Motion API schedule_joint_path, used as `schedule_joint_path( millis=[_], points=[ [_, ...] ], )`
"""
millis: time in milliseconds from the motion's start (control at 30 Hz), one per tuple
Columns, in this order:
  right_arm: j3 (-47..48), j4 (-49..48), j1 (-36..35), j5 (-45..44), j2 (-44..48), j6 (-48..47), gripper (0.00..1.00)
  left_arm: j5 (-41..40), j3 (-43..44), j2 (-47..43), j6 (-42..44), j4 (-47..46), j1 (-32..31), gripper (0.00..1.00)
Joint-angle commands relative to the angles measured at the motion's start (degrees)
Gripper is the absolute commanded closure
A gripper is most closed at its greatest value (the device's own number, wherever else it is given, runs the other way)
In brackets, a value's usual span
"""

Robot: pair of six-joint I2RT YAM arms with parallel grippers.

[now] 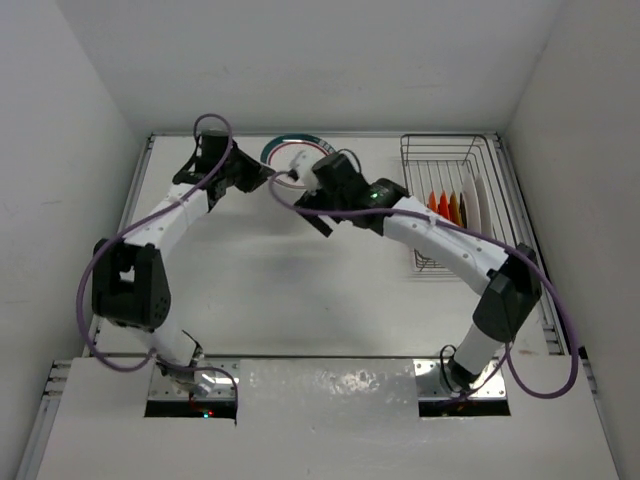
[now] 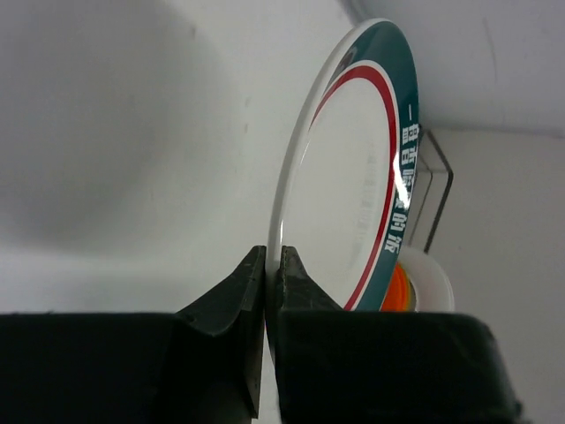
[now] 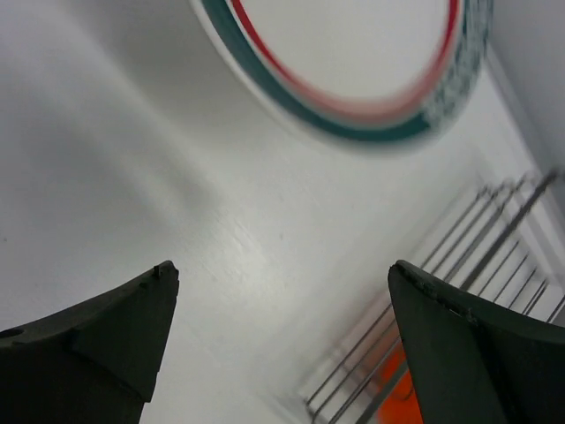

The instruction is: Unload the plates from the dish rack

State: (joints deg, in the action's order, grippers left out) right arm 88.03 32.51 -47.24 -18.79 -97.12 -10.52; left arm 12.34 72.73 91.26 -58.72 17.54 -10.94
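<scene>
This is a robotics lab test cell: a bare white tabletop [image 1: 300, 290] boxed in by plain white walls [image 1: 330, 60] along its far, left and right edges. Two robot arms [image 1: 160, 225] are bolted to metal base plates [image 1: 225, 395] at the near edge, with purple cables [image 1: 213, 117] looping off them. The only household things are a wire dish rack [image 1: 450, 150] holding several plates in the far right corner and a teal-rimmed plate [image 1: 280, 148] near the far edge.
</scene>
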Motion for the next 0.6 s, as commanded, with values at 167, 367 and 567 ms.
schedule_joint_path(
  millis=[167, 367, 567],
  points=[
    [-3.2, 11.7, 15.6, 2.3, 14.5, 28.5, 0.01, 1.1, 2.1, 18.9, 7.8, -35.0, 4.3, 1.00],
    [-7.6, 18.6, 30.6, 5.7, 22.6, 32.6, 0.01, 0.1, 10.3, 27.6, 10.4, -29.1, 4.9, 1.00],
    [-5.0, 23.6, 41.7, 8.8, 21.4, 30.6, 0.07, -2.9, 11.4, 29.9, 10.8, -21.6, 4.7, 0.50]
  ],
)
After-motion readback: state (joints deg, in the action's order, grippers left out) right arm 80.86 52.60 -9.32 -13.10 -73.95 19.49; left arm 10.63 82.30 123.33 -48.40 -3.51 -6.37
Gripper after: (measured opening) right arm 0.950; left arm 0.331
